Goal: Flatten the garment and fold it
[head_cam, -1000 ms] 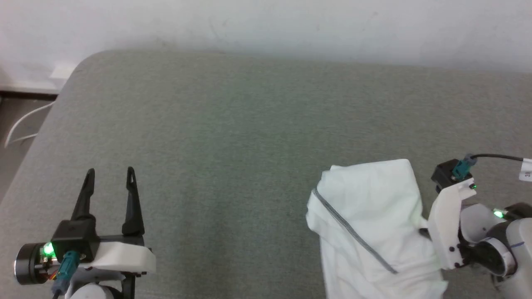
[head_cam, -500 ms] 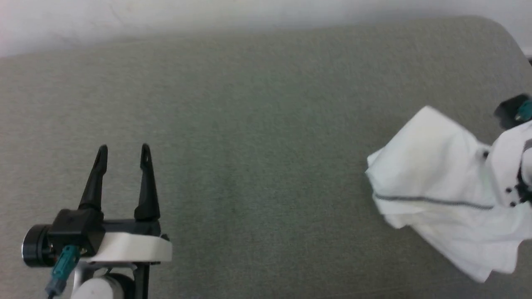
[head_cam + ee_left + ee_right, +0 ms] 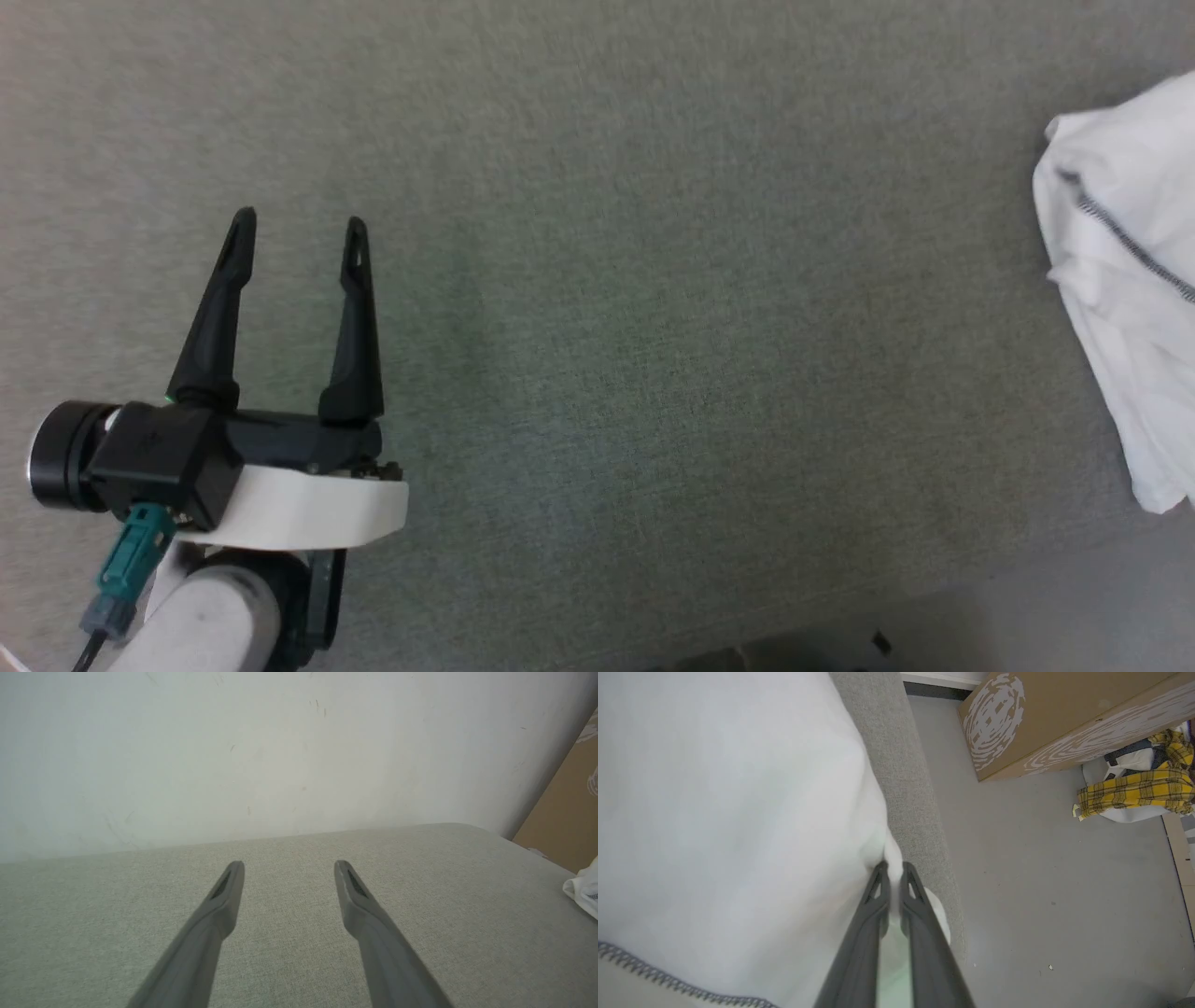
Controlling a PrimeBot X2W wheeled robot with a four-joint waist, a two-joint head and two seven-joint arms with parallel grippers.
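Note:
The garment point(image 3: 1120, 308), white with a dark grey zigzag seam, hangs bunched at the right edge of the head view above the grey padded surface point(image 3: 653, 327). A corner of the garment point(image 3: 584, 891) peeks in at the far right of the left wrist view. In the right wrist view my right gripper point(image 3: 893, 870) is shut on a pinch of the garment point(image 3: 728, 826), which spreads wide to its left. My left gripper point(image 3: 297, 224) is open over the bare surface at the lower left, with nothing between its fingers point(image 3: 229, 882).
The surface's right edge point(image 3: 920, 812) drops to a grey floor point(image 3: 1041, 858). A cardboard box point(image 3: 1064, 714) and a yellow plaid cloth point(image 3: 1134, 793) lie on that floor. A pale wall point(image 3: 280, 756) stands behind the surface.
The head camera has swung, so the whole picture has shifted. The held garment now shows at the far right edge, and the right arm has left the head view. The left gripper stays open.

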